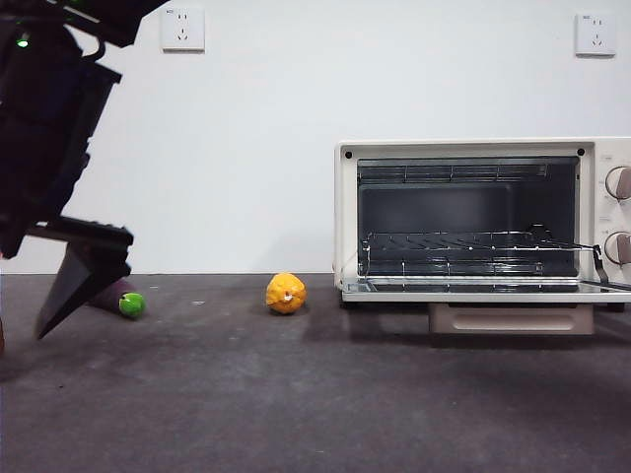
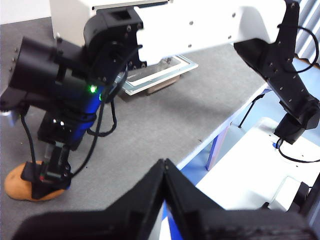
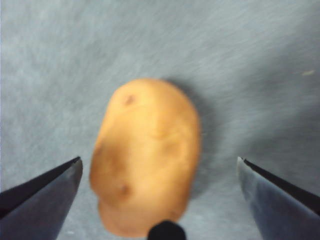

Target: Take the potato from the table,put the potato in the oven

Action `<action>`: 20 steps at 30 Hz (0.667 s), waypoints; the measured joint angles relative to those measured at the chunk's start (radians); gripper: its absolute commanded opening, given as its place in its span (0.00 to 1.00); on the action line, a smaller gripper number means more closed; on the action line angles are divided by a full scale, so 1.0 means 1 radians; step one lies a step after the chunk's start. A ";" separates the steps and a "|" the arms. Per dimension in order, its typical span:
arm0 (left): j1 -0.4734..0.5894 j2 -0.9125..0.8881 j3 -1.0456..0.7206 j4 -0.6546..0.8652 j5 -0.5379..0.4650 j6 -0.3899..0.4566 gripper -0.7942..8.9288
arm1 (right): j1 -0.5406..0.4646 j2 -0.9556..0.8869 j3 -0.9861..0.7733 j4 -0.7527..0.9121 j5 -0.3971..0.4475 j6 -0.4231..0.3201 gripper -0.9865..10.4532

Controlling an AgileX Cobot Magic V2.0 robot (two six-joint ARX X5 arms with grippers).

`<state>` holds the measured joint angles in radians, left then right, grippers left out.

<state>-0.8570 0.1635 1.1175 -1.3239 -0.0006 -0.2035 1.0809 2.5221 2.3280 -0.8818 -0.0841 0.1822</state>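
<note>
Lying on the table (image 3: 260,60) right under the wide-open right claw (image 3: 159,200), between its jaws, the potato (image 3: 147,155) looks hard, smooth and a bit heavy, so pinch its narrow middle.

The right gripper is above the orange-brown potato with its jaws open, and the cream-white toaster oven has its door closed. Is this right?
Not entirely. The door of the cream-white toaster oven is open: the front view shows its wire rack and dark inside uncovered. The rest holds: in the right wrist view the right gripper is above the roundish orange-brown potato, which lies on the dark grey table, with the jaws open on either side.
</note>
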 measured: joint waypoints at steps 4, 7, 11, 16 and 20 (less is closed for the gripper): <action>0.000 0.000 0.000 0.000 0.000 0.000 0.07 | 0.011 0.013 0.000 0.002 -0.002 -0.011 0.67; 0.000 0.000 0.000 0.000 0.000 0.000 0.07 | 0.016 0.021 0.000 0.011 -0.002 -0.018 0.66; 0.000 0.000 0.000 0.000 0.000 0.000 0.07 | 0.021 0.025 0.000 0.015 0.019 -0.019 0.57; 0.000 0.000 0.000 0.000 0.000 -0.006 0.07 | 0.022 0.025 0.000 0.016 0.044 -0.026 0.12; 0.000 0.000 0.000 0.000 0.000 -0.008 0.07 | 0.024 0.025 0.000 0.016 0.044 -0.045 0.08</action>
<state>-0.8570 0.1635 1.1175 -1.3235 -0.0006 -0.2111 1.1049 2.5473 2.3280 -0.8661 -0.0402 0.1368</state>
